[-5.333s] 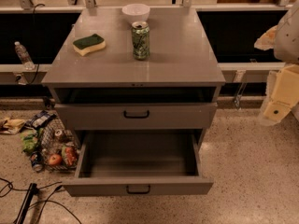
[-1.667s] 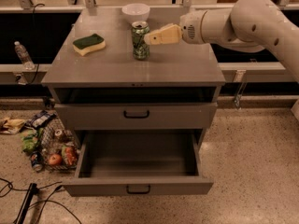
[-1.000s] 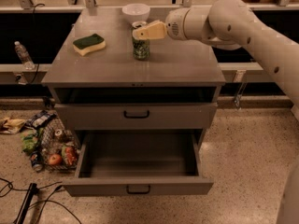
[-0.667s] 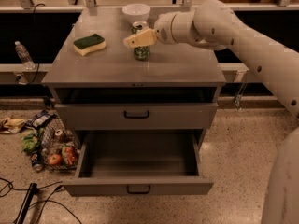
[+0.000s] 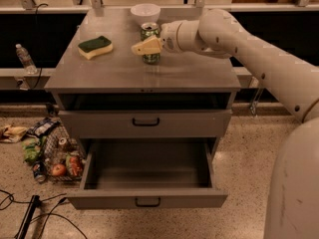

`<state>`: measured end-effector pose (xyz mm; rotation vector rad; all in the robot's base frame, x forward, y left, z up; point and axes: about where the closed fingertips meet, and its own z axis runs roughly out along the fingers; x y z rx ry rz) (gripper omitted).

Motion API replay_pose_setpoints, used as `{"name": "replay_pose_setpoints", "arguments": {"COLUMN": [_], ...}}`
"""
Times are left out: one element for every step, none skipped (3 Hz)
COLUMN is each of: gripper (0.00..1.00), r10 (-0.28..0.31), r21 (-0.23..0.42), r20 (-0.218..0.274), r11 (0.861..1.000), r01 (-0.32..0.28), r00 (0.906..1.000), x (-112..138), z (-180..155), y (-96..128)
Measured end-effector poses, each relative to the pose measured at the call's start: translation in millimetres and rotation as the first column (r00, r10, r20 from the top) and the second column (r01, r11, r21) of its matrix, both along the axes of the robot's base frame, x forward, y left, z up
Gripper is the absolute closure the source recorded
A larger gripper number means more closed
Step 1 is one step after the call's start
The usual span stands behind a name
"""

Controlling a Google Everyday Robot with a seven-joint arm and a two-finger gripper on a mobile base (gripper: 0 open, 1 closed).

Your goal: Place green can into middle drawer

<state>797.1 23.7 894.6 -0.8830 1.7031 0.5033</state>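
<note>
the end effector [image 5: 143,47] hangs over the back-centre of the grey cabinet's worktop [image 5: 124,72], right at the green can [image 5: 150,32]. its pale, wedge-shaped front lies across the middle of the can and points left, so only the can's silver top and its lower green band show, 1 above and 1 below the wedge. whether the end effector is clenched on the can or only resting against it cannot be told from this angle. the white arm [image 5: 239,36] reaches in from the right, and the robot's body [image 5: 294,183] fills the lower right corner.

the can stands upright on the worktop, just in front of a white bowl [image 5: 145,12] at the back edge. a sponge [image 5: 95,47] – green on top, yellow beneath – lies flat to the left of the can, apart from it.

below the worktop the cabinet shows 2 drawers. the upper drawer [image 5: 99,124] is partly open, with a small black handle at the middle of its front. the middle drawer [image 5: 147,169] beneath it is pulled well out toward the camera, its grey floor in plain view and a black handle on its front panel – the can is up on the worktop, not in this drawer.

on the speckled floor to the left lies a heap of clutter [image 5: 50,151] with a wire basket, fruit and small cans. a water bottle [image 5: 24,59] stands on the ledge further left.
</note>
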Motion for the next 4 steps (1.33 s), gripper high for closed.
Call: {"name": "replay_pose_setpoints", "arguments": {"gripper": [0.42,0.66,0.87,1.00], "r10": [0.012,0.046,0.111,0.225], "r21": [0.010,0.029,0.082,0.116], "r20": [0.018,0.024,0.035,0.120], "r11": [1.000,0.998,0.990,0.964], "r01": [-0.012,-0.047,-0.114,-0.239], "r00": [0.9998,0.9986,0.9932,0.9670], "x": [7,6,-9,-71], "z": [-1,0,7,38], "y": [8,17,9,-12]}}
